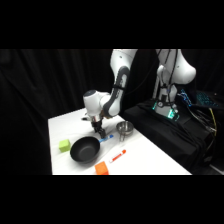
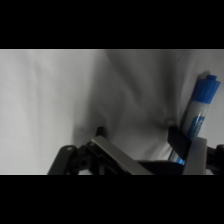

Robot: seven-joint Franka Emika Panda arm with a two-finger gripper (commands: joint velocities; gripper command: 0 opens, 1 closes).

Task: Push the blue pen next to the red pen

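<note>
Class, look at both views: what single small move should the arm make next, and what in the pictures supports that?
Probably a short sideways push toward the red pen. The end effector is already down at the table beside the blue pen, which lies against one finger in the wrist view. In the side view, the red pen lies apart from it, nearer the camera by the orange block.

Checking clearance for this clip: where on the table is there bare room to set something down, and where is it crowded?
Free: the table behind the green block, and the near right stretch beyond the red pen and metal cup. Crowded: the middle, where the gripper hangs by the blue pen, black bowl and orange block.
</note>
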